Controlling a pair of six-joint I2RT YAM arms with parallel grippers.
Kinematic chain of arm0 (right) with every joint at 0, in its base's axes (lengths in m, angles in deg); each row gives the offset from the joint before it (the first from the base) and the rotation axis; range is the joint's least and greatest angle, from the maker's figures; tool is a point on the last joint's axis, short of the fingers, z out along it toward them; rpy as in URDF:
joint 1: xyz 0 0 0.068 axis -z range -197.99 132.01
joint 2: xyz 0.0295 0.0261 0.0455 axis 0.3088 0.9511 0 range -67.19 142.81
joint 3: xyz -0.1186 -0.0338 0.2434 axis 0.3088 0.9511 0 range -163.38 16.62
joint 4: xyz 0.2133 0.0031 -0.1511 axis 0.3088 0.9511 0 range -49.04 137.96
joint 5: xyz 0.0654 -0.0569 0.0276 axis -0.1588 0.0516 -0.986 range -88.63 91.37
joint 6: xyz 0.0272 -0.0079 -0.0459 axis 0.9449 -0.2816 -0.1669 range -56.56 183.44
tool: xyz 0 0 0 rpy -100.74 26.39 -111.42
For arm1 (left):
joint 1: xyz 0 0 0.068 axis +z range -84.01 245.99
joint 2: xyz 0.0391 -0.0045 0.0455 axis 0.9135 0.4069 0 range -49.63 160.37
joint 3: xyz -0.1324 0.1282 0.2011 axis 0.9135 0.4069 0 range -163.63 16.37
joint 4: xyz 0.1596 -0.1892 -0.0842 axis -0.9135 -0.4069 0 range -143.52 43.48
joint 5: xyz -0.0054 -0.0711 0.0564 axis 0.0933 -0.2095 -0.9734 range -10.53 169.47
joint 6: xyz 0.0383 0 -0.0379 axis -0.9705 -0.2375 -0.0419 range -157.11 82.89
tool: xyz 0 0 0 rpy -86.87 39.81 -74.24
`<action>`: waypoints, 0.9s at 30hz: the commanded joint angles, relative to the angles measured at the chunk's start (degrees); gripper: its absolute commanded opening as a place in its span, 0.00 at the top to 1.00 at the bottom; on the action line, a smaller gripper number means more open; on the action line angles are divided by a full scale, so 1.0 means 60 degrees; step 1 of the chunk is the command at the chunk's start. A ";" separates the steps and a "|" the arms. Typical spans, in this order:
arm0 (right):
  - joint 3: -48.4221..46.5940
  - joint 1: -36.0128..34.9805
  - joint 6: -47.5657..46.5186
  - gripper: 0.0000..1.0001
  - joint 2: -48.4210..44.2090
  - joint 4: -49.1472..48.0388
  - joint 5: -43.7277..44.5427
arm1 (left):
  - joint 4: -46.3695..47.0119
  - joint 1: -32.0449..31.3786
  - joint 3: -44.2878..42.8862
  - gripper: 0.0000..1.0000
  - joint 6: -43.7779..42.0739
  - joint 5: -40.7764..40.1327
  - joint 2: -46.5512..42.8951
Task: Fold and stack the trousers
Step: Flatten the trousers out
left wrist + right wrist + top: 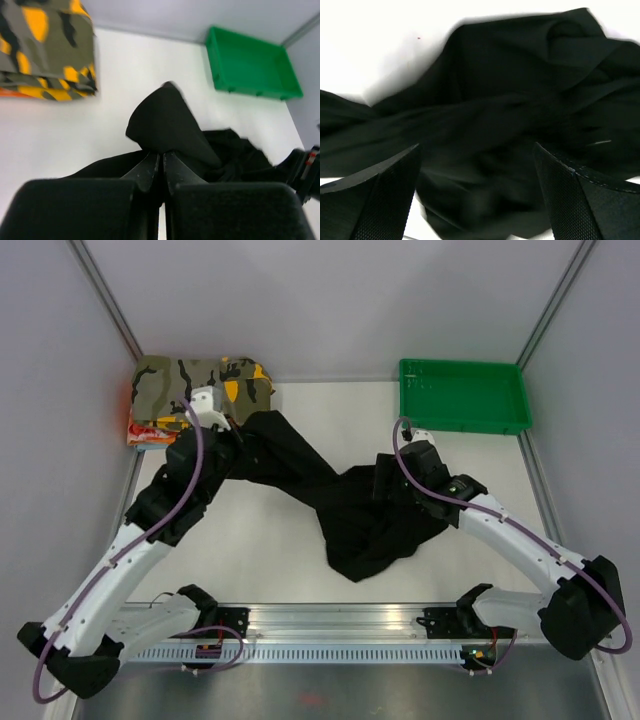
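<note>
The black trousers [350, 510] lie crumpled across the middle of the white table, one leg stretching up-left toward my left arm. My left gripper [240, 445] is shut on the end of that leg. In the left wrist view its fingertips [161, 156] pinch a raised fold of the black trousers [170, 120]. My right gripper [385, 485] hangs open over the bunched right part of the trousers. In the right wrist view its wide-apart fingers [476, 150] frame the dark trousers [510, 75] without gripping them.
A folded olive, black and orange camouflage garment [200, 385] sits at the back left corner, close to the left gripper. A green tray [462, 395] stands at the back right. Grey walls enclose the table on three sides.
</note>
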 commanded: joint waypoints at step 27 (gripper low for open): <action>0.1578 -0.0213 0.1441 0.16 0.2263 -0.3410 -0.1476 | -0.3642 0.0085 0.0490 0.98 0.1410 -0.2227 -0.0666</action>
